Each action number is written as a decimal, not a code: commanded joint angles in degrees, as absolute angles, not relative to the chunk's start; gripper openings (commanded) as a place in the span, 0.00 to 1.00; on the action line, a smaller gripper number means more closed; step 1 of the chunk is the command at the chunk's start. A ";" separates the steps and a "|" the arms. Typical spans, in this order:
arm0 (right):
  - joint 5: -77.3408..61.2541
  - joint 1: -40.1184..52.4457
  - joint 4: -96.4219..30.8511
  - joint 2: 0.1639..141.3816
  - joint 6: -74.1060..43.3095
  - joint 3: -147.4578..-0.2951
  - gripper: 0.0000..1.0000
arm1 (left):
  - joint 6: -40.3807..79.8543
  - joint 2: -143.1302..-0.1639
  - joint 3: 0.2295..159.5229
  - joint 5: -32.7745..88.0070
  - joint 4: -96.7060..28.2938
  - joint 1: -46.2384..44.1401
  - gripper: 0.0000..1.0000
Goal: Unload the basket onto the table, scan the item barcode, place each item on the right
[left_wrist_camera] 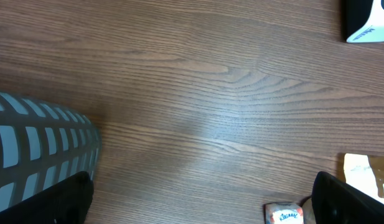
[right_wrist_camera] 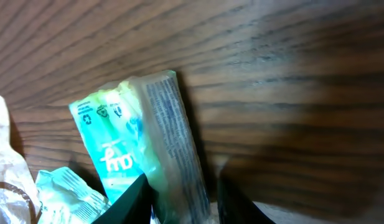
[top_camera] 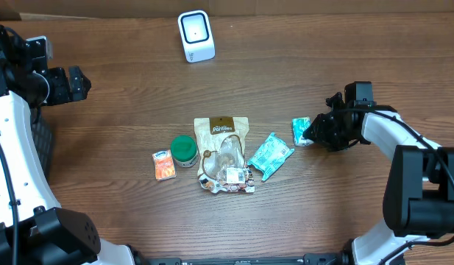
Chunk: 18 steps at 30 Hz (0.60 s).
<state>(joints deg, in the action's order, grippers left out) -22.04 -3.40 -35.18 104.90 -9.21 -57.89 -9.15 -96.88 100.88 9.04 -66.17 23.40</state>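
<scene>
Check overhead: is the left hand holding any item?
No: the left hand stands open and empty near the left edge of the table, apart from the scanner.

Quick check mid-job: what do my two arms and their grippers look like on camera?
Both match. The left arm and right arm have white curved shells joined by blocky black joints. A thin black cable runs along each. The left gripper and right gripper are black, with dark, flat fingers. No markings show.
</scene>
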 commanded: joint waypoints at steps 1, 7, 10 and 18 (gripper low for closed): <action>-19.59 -3.62 -34.06 105.91 -9.15 -54.78 0.29 | -8.58 -97.08 101.73 9.69 -66.15 23.97 1.00; -19.62 -3.62 -33.41 105.91 -9.13 -54.70 0.04 | -8.58 -97.08 101.73 9.69 -66.15 23.97 1.00; -20.10 -3.62 -33.45 105.89 -9.10 -54.96 0.04 | -8.58 -97.08 101.73 9.69 -66.15 23.97 0.99; -26.30 -3.62 -38.06 104.47 -9.13 -59.33 0.04 | -8.58 -97.08 101.73 9.69 -66.15 23.97 1.00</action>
